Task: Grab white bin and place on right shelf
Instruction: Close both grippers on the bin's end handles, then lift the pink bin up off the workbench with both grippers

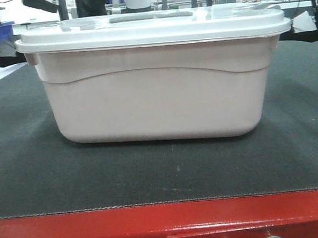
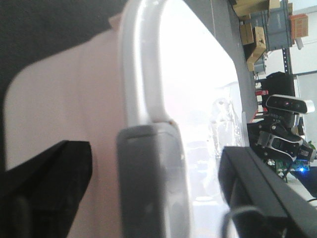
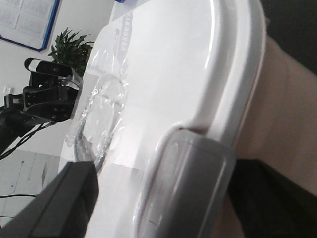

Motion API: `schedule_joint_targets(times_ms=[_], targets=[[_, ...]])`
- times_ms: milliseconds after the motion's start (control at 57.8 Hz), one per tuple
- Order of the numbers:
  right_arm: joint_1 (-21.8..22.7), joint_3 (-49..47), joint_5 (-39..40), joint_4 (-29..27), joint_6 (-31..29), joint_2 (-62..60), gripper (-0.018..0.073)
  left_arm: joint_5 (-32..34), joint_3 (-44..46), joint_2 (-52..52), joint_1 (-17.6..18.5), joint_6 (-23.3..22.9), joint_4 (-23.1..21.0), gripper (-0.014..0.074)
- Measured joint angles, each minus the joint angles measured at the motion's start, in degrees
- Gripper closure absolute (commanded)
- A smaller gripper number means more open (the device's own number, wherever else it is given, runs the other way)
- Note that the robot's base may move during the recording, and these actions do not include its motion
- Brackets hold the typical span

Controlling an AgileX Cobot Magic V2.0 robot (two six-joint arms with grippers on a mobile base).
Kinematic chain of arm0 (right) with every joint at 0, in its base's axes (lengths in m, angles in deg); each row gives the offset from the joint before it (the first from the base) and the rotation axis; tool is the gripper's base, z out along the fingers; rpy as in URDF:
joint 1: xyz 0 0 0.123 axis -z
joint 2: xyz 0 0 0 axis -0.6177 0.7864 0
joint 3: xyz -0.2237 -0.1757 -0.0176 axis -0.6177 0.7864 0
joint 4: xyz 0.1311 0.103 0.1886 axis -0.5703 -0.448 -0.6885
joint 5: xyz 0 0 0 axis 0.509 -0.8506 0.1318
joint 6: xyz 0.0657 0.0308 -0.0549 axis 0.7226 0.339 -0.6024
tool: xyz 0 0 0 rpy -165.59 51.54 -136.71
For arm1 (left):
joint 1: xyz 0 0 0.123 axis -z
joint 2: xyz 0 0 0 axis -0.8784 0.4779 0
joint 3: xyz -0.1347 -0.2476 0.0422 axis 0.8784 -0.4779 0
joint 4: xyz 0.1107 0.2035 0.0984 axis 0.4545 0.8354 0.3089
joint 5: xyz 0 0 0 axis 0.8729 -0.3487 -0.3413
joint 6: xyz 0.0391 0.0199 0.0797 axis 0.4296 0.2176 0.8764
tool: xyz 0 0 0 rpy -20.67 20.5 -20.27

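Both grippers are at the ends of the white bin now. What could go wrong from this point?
1. The left gripper and right gripper each straddle only the rim of the lid at a grey latch; a lift there might pull the lid off the white bin.
2. If the arms rise unevenly, the bin may tilt and slip onto the dark mat.

Front camera sat low at near edge of table (image 1: 156, 221), level, faced far, close on long side of white bin (image 1: 158, 102). Left wrist camera hugged bin's left end, looked right across lid (image 2: 198, 89) to right arm (image 2: 282, 134). Right wrist camera mirrored this, saw left arm (image 3: 44, 99). All three shared lid.
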State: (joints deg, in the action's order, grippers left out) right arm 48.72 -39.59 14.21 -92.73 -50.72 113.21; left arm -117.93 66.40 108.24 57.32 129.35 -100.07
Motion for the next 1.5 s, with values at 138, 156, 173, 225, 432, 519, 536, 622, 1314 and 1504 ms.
schedule_joint_targets(times_ms=[138,156,173,225,432,519,536,622,1314,1504], targets=[[-0.5,0.0,0.4,-0.4,-0.7,0.0,-0.0064,0.5,0.0,0.0,1.2,0.0,0.0,0.0186],[-0.5,0.0,0.4,-0.5,-0.7,0.0,-0.0058,0.7,0.0,0.0,1.2,-0.1,0.0,0.0192],[-0.5,0.0,0.4,-0.5,-0.7,0.0,-0.0045,0.7,0.0,0.0,1.2,-0.1,0.0,0.0199],[-0.5,0.0,0.4,-0.5,-0.9,0.0,0.0001,1.0,0.0,0.0,1.4,-0.1,0.1,0.0233],[-0.5,0.0,1.8,-0.3,-1.0,0.0,0.0277,2.2,0.0,0.0,1.4,-0.1,0.5,0.0416],[0.1,0.6,4.6,-3.7,-0.6,-6.6,0.05,3.6,0.0,-4.2,1.0,-1.0,-4.4,0.0722],[0.1,0.6,4.6,-4.2,-0.6,-7.4,0.05,3.8,0.0,-4.9,1.0,-1.0,-4.7,0.0722],[0.2,0.6,5.1,-5.8,-0.6,-10.1,0.05,4.0,0.0,-7.6,1.0,-1.0,-5.4,0.0722],[0.9,0.6,7.5,-14.9,3.2,-24.0,0.05,5.7,0.0,-22.8,0.7,-1.5,-13.7,0.0722],[0.9,0.6,7.8,-16.0,3.4,-24.8,0.05,5.9,0.0,-23.7,0.7,-1.5,-13.8,0.0722]])
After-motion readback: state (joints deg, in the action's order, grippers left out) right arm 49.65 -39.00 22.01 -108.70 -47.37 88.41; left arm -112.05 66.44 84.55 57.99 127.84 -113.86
